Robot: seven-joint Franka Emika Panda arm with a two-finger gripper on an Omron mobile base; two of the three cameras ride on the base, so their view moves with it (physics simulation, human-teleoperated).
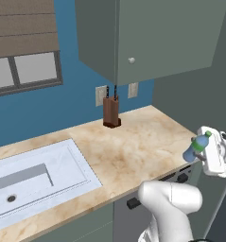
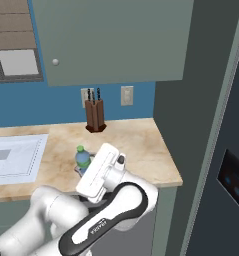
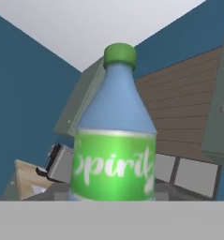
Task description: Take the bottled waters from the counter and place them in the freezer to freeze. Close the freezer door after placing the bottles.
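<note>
Above counter (image 1: pixel 133 151), gripper (image 1: pixel 199 153) clamping blue-green bottle (image 1: pixel 195 146)

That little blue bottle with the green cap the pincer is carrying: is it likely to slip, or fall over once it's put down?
The bottle looks smooth and round, so it could probably twist or slide in the pincer if held loosely. It is tall and slim with a narrow neck, so set down carelessly it may tip and then roll. If full of water, it is likely heavyish for its size.

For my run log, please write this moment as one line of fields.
gripper: shut on green-capped bottle | bottle: lifted off counter, near its right end | knife block: at wall | freezer door: open
</note>
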